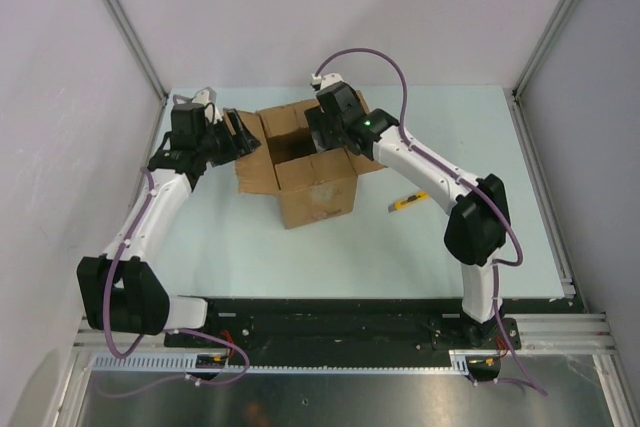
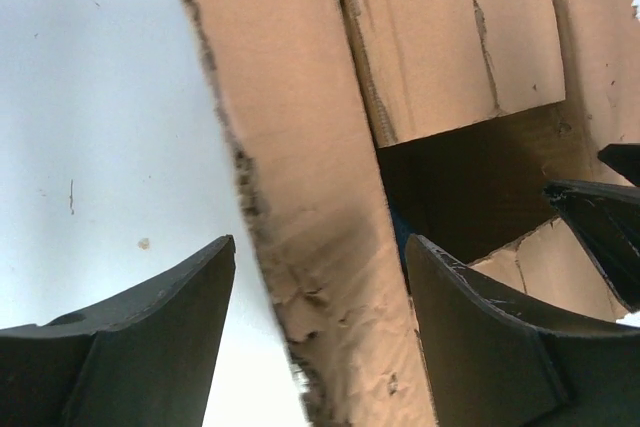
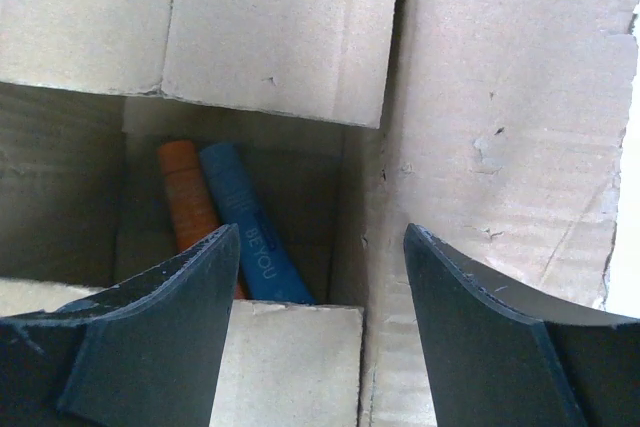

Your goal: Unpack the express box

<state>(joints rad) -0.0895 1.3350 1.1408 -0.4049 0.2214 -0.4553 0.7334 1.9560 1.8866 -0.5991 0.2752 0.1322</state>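
Observation:
The express box is a brown cardboard box standing mid-table with its top flaps spread open. My left gripper is open, and the torn edge of the left flap stands between its fingers; a gap shows on the left side. My right gripper is open and empty above the box opening, by the right flap. Inside the box lie an orange tube and a blue tube printed "BE YOU". The right gripper's fingertips also show in the left wrist view.
A small yellow utility knife lies on the pale green table to the right of the box, under the right arm. Grey walls and aluminium frame posts enclose the table on three sides.

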